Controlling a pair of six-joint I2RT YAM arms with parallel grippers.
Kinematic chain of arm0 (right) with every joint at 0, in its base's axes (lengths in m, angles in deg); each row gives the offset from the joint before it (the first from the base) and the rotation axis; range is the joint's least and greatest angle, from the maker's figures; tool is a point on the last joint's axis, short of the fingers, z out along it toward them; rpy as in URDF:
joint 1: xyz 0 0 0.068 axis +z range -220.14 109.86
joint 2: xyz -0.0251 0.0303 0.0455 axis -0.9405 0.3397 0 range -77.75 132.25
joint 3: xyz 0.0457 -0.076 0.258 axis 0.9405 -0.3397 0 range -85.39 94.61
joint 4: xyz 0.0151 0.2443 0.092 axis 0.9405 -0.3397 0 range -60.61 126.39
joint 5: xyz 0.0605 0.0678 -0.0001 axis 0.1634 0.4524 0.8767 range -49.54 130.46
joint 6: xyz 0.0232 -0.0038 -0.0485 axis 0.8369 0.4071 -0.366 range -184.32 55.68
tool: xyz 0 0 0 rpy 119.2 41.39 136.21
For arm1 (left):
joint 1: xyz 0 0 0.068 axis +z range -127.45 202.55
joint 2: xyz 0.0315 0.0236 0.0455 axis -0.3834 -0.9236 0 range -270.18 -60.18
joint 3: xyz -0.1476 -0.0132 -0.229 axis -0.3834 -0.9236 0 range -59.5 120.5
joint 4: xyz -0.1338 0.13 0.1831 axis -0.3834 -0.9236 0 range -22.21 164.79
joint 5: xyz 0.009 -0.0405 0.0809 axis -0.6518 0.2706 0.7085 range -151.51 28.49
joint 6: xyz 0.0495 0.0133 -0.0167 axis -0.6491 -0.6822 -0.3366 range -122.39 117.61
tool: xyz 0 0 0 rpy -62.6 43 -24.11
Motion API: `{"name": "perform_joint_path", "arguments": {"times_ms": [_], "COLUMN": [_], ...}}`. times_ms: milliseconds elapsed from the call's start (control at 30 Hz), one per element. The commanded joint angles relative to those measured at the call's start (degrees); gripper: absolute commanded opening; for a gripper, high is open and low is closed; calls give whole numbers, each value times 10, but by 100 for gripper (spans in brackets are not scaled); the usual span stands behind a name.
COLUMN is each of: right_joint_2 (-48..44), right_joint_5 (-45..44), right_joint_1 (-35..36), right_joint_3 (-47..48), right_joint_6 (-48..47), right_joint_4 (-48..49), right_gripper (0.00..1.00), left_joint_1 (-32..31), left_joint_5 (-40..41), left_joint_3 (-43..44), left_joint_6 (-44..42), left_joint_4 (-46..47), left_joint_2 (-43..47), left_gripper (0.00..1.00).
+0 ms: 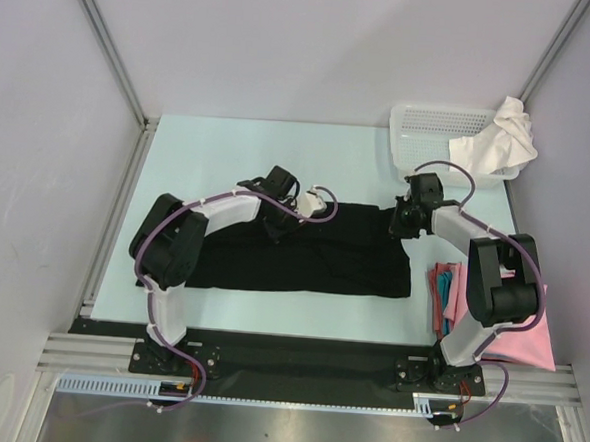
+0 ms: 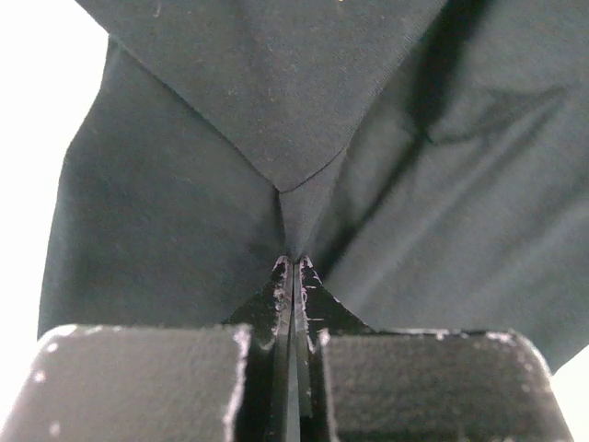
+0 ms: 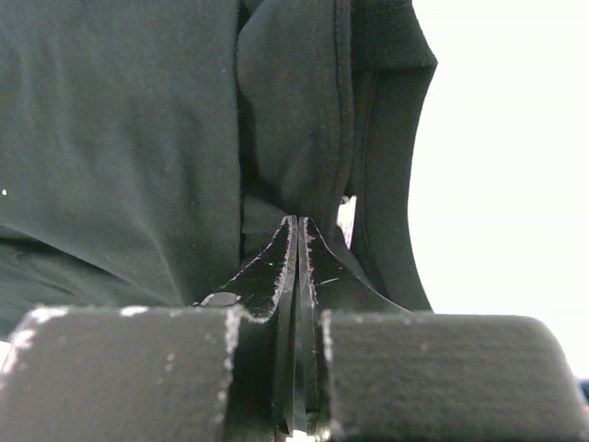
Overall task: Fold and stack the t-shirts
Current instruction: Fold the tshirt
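A large black t-shirt (image 1: 312, 262) lies spread across the middle of the table. My left gripper (image 1: 275, 218) is at its middle, and in the left wrist view it (image 2: 294, 263) is shut on a pinched fold of the black cloth (image 2: 184, 184). My right gripper (image 1: 403, 223) is at the shirt's far right corner, and in the right wrist view it (image 3: 297, 221) is shut on a bunched hem of the black cloth (image 3: 120, 138). A white t-shirt (image 1: 500, 143) hangs over the basket's right end. A pink t-shirt (image 1: 533, 341) and a red one (image 1: 441, 290) lie beside the right arm.
A white mesh basket (image 1: 431, 124) stands at the far right of the table, just behind my right gripper. Grey walls with metal frame posts close in both sides. The arm bases sit on a black strip at the near edge.
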Motion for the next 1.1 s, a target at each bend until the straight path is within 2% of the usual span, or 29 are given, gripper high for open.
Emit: {"name": "perform_joint_path", "arguments": {"times_ms": [0, 133, 167, 200, 267, 300, 333, 400, 567, 700, 833, 1067], "right_joint_2": [-32, -24, -24, -24, -26, -28, -33, -53, -82, -45, -24, 37], "right_joint_5": [-21, -23, -21, -20, -26, -32, -40, -44, -34, -4, 9, 60], "right_joint_1": [-8, -8, -8, -8, -7, -8, -7, -8, -4, 1, 6, 7], "right_joint_3": [-8, -21, -23, -24, -19, -15, -5, 2, 28, 48, 63, 68], "right_joint_6": [-17, -19, -19, -19, -23, -25, -29, -30, -21, -10, 0, 15], "right_joint_4": [-13, -13, -12, -12, -21, -28, -37, -43, -25, -14, -3, 16], "right_gripper": [0, 0, 0, 0, 12, 21, 34, 39, 37, 32, 33, 37], "left_joint_1": [2, 2, 2, 2, 2, 1, 2, 4, 12, 12, 12, 9], "left_joint_5": [-13, -44, -54, -58, -75, -82, -92, -123, -174, -134, -45, -75], "left_joint_3": [-20, -25, -21, -20, -7, -1, 7, 33, 92, 128, 148, 142], "left_joint_6": [-24, -47, -54, -60, -73, -77, -83, -78, -2, 90, 152, 173], "left_joint_4": [2, -26, -35, -43, -65, -73, -90, -97, -70, -37, -16, 2], "left_joint_2": [52, 57, 53, 51, 44, 44, 44, 50, 43, -13, -52, -78], "left_gripper": [0, 2, 6, 20, 29, 39, 43, 55, 56, 45, 43, 43]}}
